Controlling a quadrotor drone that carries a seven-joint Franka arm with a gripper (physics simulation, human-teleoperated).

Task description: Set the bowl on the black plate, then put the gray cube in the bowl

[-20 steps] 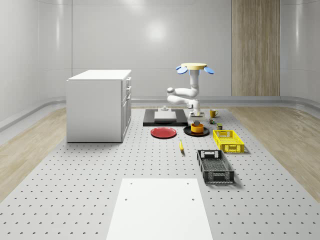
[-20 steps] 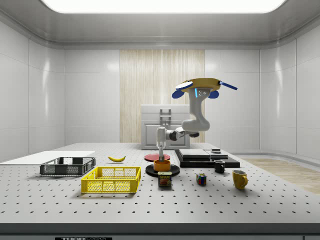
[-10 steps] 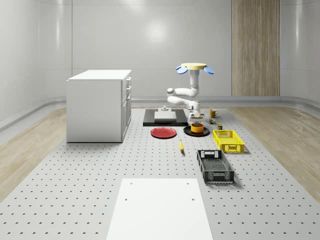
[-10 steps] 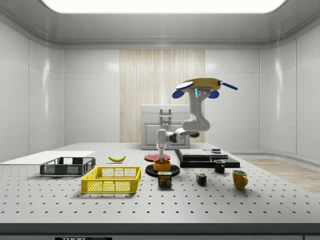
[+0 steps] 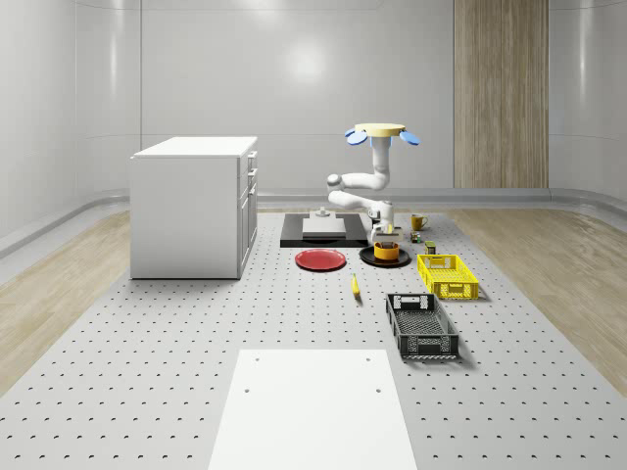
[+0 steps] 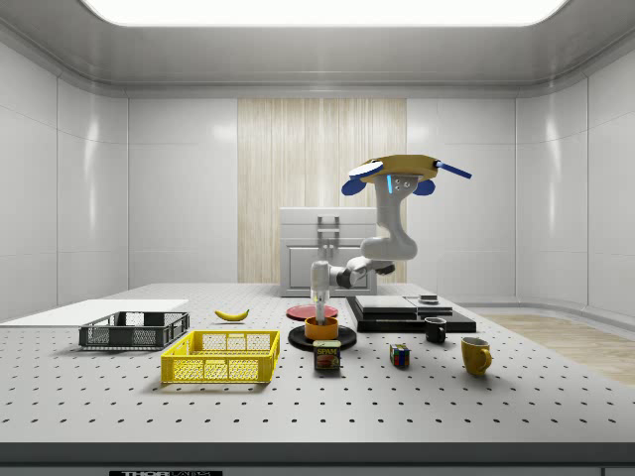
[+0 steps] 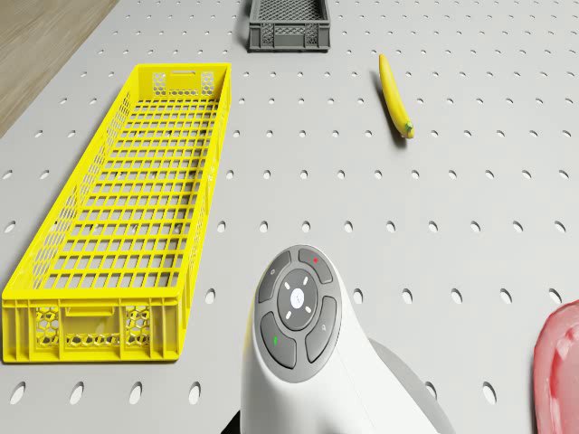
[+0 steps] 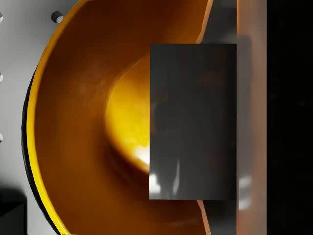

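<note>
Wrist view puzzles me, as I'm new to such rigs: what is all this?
A simulated drone hovers over a perforated table, carrying a jointed arm that ends in a pincer. Two cameras stand off the robot; one sits on the drone, one on the wrist. The wrist view looks into an orange bowl on a black plate. The gray cube seems held by the pincer just above the bowl. A yellow crate, banana and red plate lie nearby.

A small can (image 6: 328, 357) sits on the table in front of the black plate. Its yellow label looks like it says "SPAM". The table's front edge reads "THORLABS".
</note>
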